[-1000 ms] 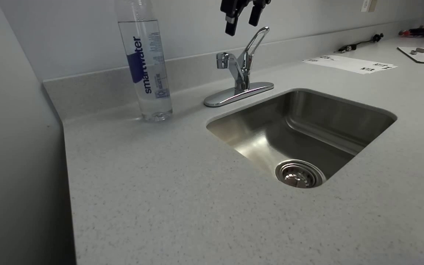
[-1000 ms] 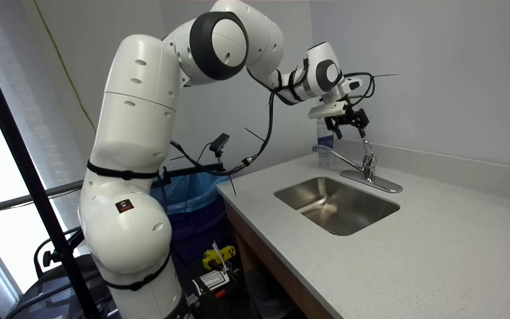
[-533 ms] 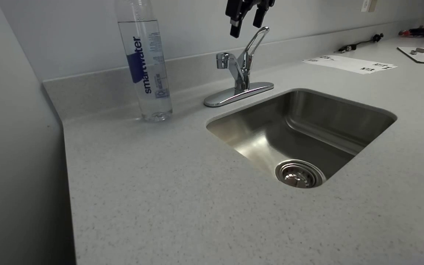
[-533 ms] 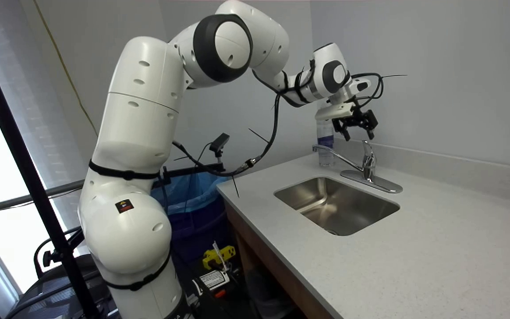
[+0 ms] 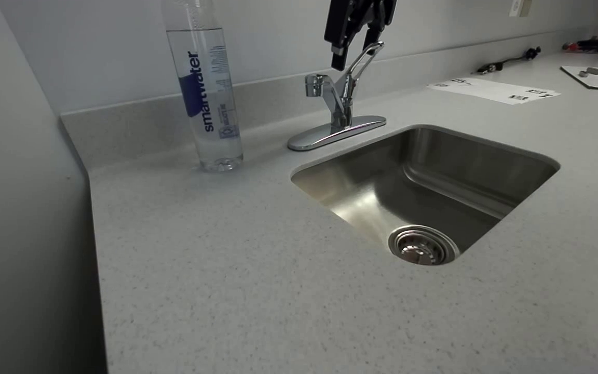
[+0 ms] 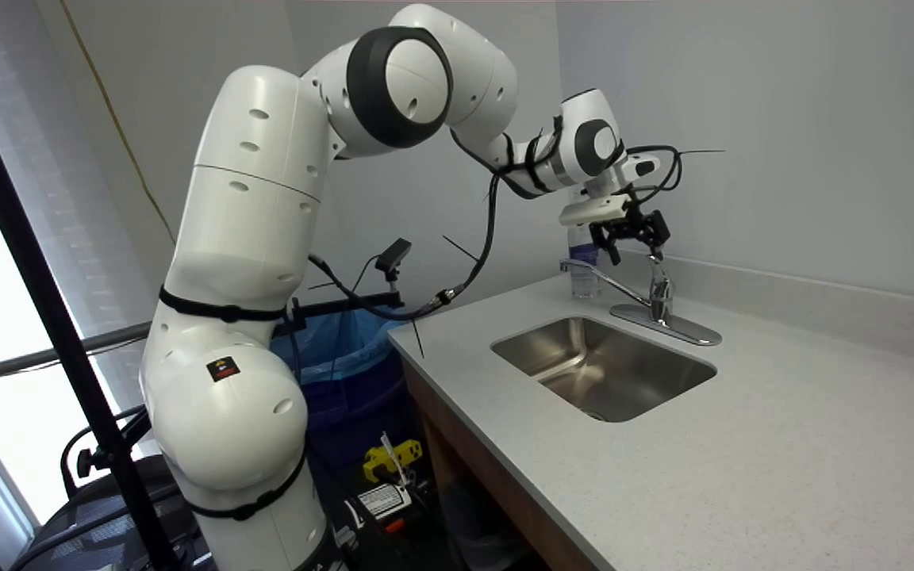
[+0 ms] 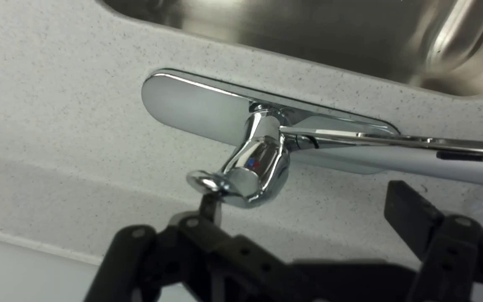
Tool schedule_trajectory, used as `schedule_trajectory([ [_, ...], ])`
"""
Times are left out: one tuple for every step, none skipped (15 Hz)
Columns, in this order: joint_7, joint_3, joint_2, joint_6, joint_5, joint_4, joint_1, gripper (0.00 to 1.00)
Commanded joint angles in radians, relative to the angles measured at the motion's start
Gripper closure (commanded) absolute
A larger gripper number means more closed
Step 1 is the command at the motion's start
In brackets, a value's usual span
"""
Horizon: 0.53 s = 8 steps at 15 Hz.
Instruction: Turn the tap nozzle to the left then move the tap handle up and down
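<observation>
The chrome tap stands behind the sink. Its nozzle [image 5: 315, 85] points along the counter toward the bottle, beside the basin; it also shows in an exterior view [image 6: 601, 277] and the wrist view [image 7: 392, 139]. The looped tap handle [image 5: 357, 65] stands up above the tap body; it also shows in an exterior view [image 6: 658, 277] and the wrist view [image 7: 241, 180]. My gripper [image 5: 355, 54] is open and empty at the handle's top, also in the wrist view [image 7: 303, 195]. One finger meets the handle's tip, which partly hides it; the other finger is well apart. Contact appears likely but is not certain.
A steel sink [image 5: 449, 156] lies in front of the tap. A tall water bottle [image 5: 206, 98] stands on the counter near the nozzle's end, also in an exterior view [image 6: 584, 277]. A wall rises close behind the tap. Paper sheets [image 5: 491, 91] lie farther along the counter.
My gripper has moved down and, in an exterior view, slightly right, onto the handle's tip. The handle's tip has shifted slightly down. The nozzle has not moved.
</observation>
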Motion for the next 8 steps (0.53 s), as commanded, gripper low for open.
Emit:
schedule_trajectory([
  [-0.024,0.012,-0.055,-0.053,0.024,-0.061,-0.013,0.00],
  [-0.031,0.014,-0.066,-0.059,0.022,-0.080,-0.014,0.00],
  [-0.048,0.014,-0.079,-0.064,0.022,-0.102,-0.022,0.00],
  [-0.064,0.017,-0.093,-0.061,0.024,-0.129,-0.026,0.00],
  [-0.080,0.022,-0.103,-0.060,0.027,-0.149,-0.029,0.00],
  [-0.098,0.025,-0.115,-0.056,0.027,-0.173,-0.031,0.00],
  [-0.115,0.028,-0.124,-0.050,0.026,-0.190,-0.033,0.00],
  [-0.134,0.029,-0.134,-0.039,0.023,-0.211,-0.035,0.00],
])
